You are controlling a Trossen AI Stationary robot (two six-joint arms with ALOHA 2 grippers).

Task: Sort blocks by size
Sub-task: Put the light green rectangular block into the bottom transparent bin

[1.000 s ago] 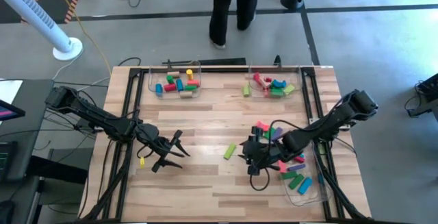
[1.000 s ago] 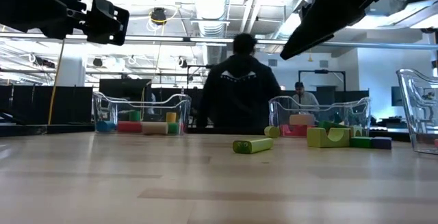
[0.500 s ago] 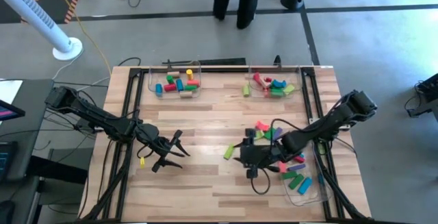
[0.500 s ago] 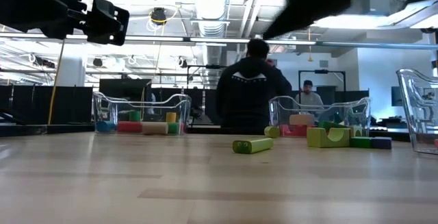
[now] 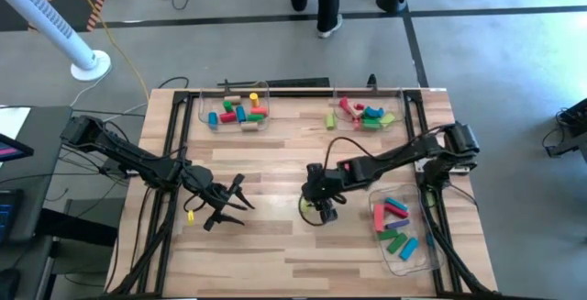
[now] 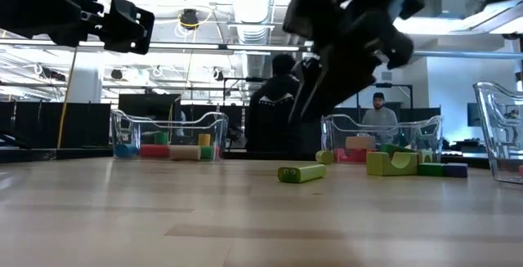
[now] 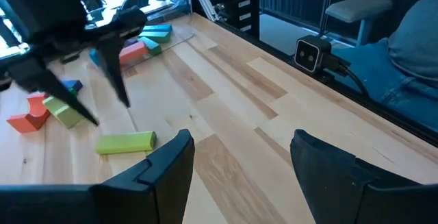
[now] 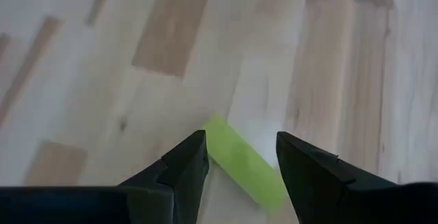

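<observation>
The right arm reaches from the table's 3 o'clock edge toward the centre, wrist bent down. The right gripper point(image 5: 317, 210) hangs above the board just toward 6 o'clock of centre, its two dark fingers point(image 8: 179, 167) parted and pointing downward. The left arm extends from the 9 o'clock edge. The left gripper point(image 5: 231, 204) waits at about 8 o'clock, fingers point(image 7: 171, 169) spread apart, level with the board.

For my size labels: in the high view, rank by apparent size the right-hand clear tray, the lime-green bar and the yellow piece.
1. clear tray
2. lime-green bar, partly hidden by the right gripper
3. yellow piece
</observation>
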